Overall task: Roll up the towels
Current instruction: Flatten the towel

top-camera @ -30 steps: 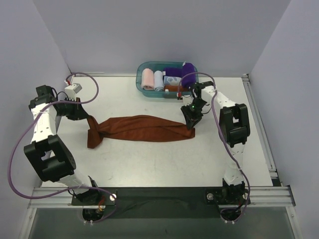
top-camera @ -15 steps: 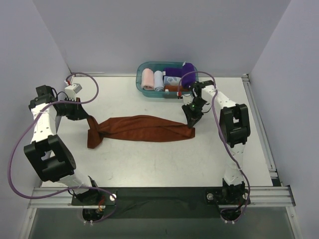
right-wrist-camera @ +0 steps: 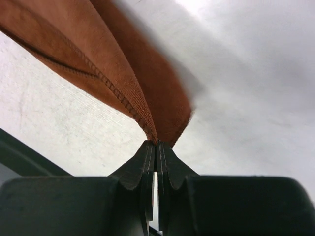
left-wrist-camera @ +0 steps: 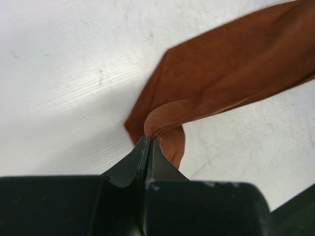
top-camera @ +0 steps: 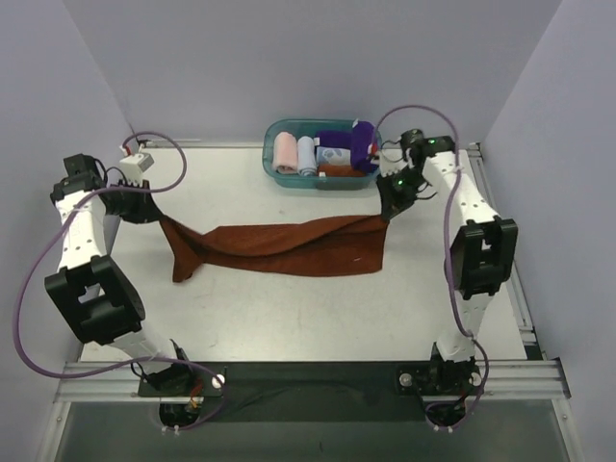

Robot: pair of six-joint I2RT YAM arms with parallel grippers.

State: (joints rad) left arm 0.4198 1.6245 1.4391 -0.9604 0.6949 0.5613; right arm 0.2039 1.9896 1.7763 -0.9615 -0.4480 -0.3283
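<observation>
The rust-brown towel point(top-camera: 279, 247) stretches across the middle of the table, held slack between both arms. My left gripper point(top-camera: 157, 214) is shut on its left corner point(left-wrist-camera: 160, 123), lifted a little off the table. On the other side my right gripper point(top-camera: 387, 214) is shut on the right corner, the hemmed edge point(right-wrist-camera: 120, 96) running straight into the jaws. The towel's lower left end droops onto the table. The purple towel point(top-camera: 358, 144) lies in the teal basket point(top-camera: 272, 144) at the back.
The basket also holds a pink roll point(top-camera: 286, 152), a pale blue roll point(top-camera: 306, 154) and a patterned cloth point(top-camera: 333, 154). A metal rail point(top-camera: 496, 221) runs along the table's right side. Purple walls close in the left, back and right.
My right gripper closed on the towel's right corner and lifted it back and to the right. The left arm drew its corner only slightly further left. The towel is now spread wider.
</observation>
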